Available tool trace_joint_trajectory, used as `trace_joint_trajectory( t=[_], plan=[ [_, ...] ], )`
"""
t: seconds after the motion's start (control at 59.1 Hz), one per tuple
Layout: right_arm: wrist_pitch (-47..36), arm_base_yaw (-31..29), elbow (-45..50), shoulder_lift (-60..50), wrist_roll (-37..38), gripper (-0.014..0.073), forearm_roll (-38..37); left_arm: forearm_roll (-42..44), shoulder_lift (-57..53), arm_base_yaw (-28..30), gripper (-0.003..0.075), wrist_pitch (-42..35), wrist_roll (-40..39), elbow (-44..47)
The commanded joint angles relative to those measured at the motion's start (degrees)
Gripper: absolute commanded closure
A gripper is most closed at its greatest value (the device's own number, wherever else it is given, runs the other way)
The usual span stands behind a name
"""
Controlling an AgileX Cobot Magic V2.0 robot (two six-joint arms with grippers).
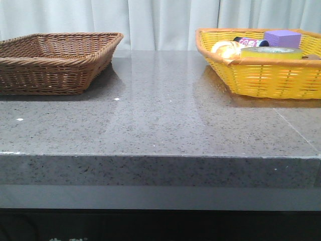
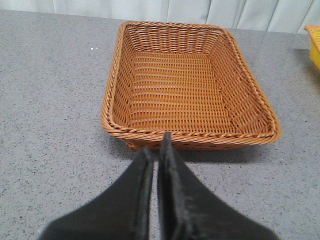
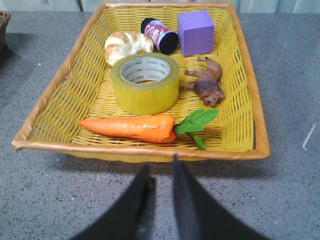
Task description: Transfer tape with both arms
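We see tape (image 3: 145, 82) flat in yellow basket (image 3: 45, 117), carrot (image 3: 130, 127) at its 6 o'clock; stiff, light, slick; pinch wall through core. Right tool (image 3: 161, 175) slightly spread, left tool (image 2: 159, 145) pressed together.

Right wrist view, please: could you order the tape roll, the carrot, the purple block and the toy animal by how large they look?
1. carrot, longest, though nearest the camera
2. tape, bulkiest, so first place is unsure
3. purple block and toy animal look alike; the block sits farther back, so I won't rank them.
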Motion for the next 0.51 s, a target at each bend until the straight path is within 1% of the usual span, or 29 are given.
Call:
trace_joint_trajectory(
  t=[0.0,0.017,0.034,0.051,0.068,0.085,0.118,0.152,0.271,0.372,0.491],
  plan=[
    [-4.9,-0.3,-1.8,1.0,-0.4,0.0157,-0.6,0.2,1.1,0.0,0.0440,-6.2,-0.4,-1.8],
    [-4.8,-0.3,-1.8,1.0,-0.4,0.0115,-0.6,0.2,1.1,0.0,0.0407,-6.4,-0.4,-1.8],
    [-4.8,-0.3,-1.8,1.2,-0.4,0.0091,-0.6,0.2,1.3,0.0,0.0374,-6.7,-0.4,-1.8],
    [-4.8,-0.3,-1.8,1.3,-0.4,0.0060,-0.6,0.2,1.4,0.0,0.0328,-7.0,-0.4,-1.8],
    [-4.8,-0.3,-1.8,1.4,-0.4,0.0044,-0.6,0.2,1.5,0.0,0.0287,-7.3,-0.4,-1.8],
    [-4.8,-0.3,-1.8,1.5,-0.4,0.0027,-0.6,0.2,1.6,0.0,0.0263,-7.5,-0.4,-1.8],
    [-4.3,-0.3,-2.1,2.0,-0.4,0.0016,-0.3,0.1,1.9,0.0,0.0211,-7.6,-0.4,-1.8],
    [-3.4,-0.3,-2.7,2.4,-0.4,0.0021,0.2,0.0,2.3,-0.1,0.0190,-7.7,-0.4,-1.8],
    [2.0,-0.3,-6.9,6.1,-0.4,0.0039,0.6,-0.8,3.5,-2.2,0.0197,-7.8,-0.3,-1.8],
    [6.6,-0.3,-12.6,11.7,-0.4,0.0047,0.6,-0.8,4.7,-7.5,0.0211,-8.1,2.3,-2.2],
    [10.8,-0.3,-19.0,18.1,-0.4,0.0055,0.6,-0.8,5.6,-13.9,0.0230,-8.1,2.4,-3.2]
  ],
)
